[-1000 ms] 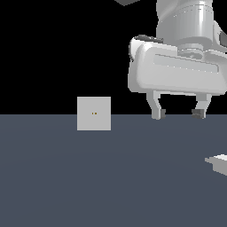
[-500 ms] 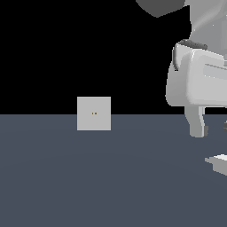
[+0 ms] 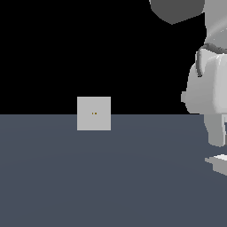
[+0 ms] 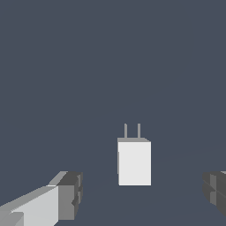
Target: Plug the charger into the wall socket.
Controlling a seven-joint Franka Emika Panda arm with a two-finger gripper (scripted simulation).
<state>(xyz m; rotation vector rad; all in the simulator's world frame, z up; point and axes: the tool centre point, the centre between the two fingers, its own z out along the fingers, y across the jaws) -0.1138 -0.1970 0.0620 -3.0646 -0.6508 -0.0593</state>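
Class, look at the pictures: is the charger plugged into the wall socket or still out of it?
Out. The charger lies on the floor, prongs bare, apart from the wall socket.

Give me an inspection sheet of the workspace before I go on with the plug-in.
Surface: dark grey floor, flat.
Charger: charger lies on the floor, two prongs showing, not gripped.
Wall socket: wall socket stands upright, two orange dots at centre, far toward the exterior view's left of the charger.
Clutter: nothing seen.
Gripper: gripper open, fingers either side of the charger, not touching.
Cables: nothing seen.
Surroundings: black background.
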